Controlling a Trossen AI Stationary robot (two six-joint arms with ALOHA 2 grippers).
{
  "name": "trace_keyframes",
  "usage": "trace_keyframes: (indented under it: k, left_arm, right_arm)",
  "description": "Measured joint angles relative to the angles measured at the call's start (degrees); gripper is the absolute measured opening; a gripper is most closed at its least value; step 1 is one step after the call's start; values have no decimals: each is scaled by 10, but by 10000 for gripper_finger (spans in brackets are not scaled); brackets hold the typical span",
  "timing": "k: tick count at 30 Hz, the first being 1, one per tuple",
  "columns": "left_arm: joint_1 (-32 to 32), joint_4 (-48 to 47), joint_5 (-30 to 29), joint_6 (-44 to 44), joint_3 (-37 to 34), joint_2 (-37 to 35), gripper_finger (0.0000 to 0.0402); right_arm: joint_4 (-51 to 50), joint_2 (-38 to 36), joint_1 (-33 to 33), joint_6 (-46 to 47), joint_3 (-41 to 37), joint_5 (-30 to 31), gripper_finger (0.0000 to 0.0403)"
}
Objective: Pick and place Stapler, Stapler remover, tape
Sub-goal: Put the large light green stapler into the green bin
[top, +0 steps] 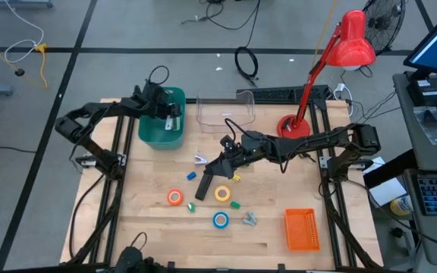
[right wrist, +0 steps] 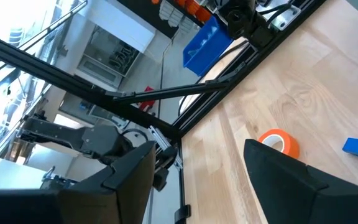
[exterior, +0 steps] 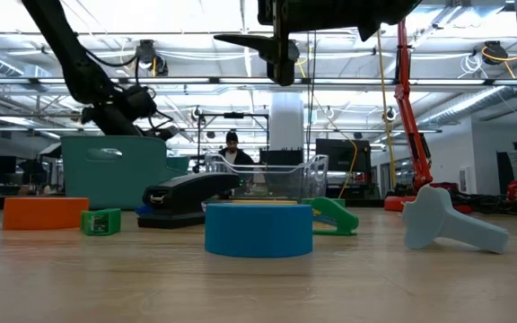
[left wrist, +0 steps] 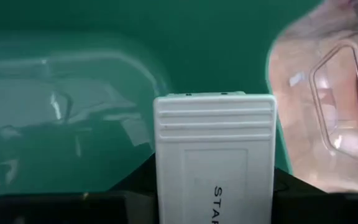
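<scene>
My left gripper (top: 171, 115) is over the green bin (top: 160, 135) at the far left, shut on a white box (left wrist: 215, 155) lettered "STA". The black stapler (top: 204, 186) lies flat on the table's middle. Around it lie the orange tape (top: 174, 197), yellow tape (top: 222, 194) and blue tape (top: 220, 220). A pale blue-grey piece (top: 249, 219), which I take for the stapler remover, lies beside the blue roll. My right gripper (top: 224, 162) hangs open high above the stapler, with nothing between its fingers (right wrist: 272, 168). My left gripper pinches the white box between its two fingers by the two long sides (left wrist: 164, 182), near the box's back end. The fingers slant down into the bin and lie along the box. The box's front end sticks out ahead, lifted clear above the bin's floor.
A clear container (top: 226, 111) stands at the far middle, with a red desk lamp (top: 294, 125) to its right. An orange basket (top: 302, 229) sits near the front right. Small green pieces (top: 235, 203), a blue piece (top: 191, 175) and a white piece (top: 200, 160) lie among the rolls.
</scene>
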Motion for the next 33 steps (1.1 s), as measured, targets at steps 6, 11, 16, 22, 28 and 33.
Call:
trace_keyframes:
  k: [6,11,16,22,28,33]
  left_arm:
    - [0,11,4,-1,6,37,126]
    - [2,19,-3,-1,7,41,126]
    - [2,15,-8,2,7,41,126]
    - [2,-2,-56,12,5,43,203]
    - [2,1,-56,36,5,41,293]
    - [3,14,-59,54,5,42,320]
  right_arm:
    - [0,0,0,6,0,0,237]
    - [0,0,0,7,0,1,236]
    - [0,0,0,7,0,1,235]
    - [0,0,0,7,0,2,235]
    - [0,0,0,7,0,2,235]
    - [0,0,0,7,0,2,233]
